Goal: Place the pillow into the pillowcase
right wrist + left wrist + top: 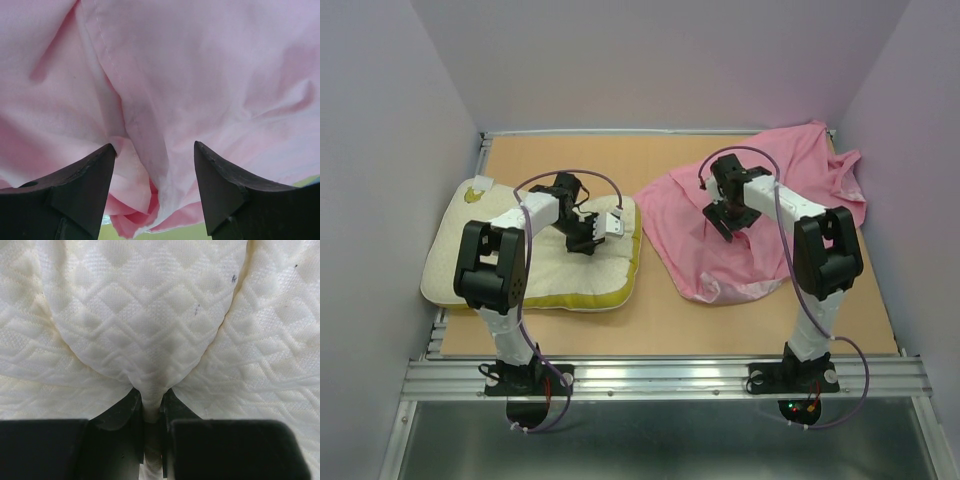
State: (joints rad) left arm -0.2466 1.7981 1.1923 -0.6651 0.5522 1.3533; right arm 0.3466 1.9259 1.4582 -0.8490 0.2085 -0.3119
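The cream quilted pillow (535, 275) with its yellow side band lies flat on the left of the table. My left gripper (592, 232) sits on its right part, shut on a pinched-up fold of the pillow's cover (150, 315); in the wrist view the left gripper (152, 400) squeezes that fold thin between the jaws. The pink pillowcase (800, 165) lies crumpled at the back right. My right gripper (725, 222) hovers over its middle. In the right wrist view the right gripper (155, 147) is open, with a hemmed fold of pillowcase (200, 75) hanging loosely between the fingers.
The brown tabletop (650, 320) is walled in by lilac panels at the left, back and right. A metal rail (670, 375) runs along the near edge, where both arm bases stand. A strip of bare board separates pillow and pillowcase except at the pillow's back right corner, where they touch.
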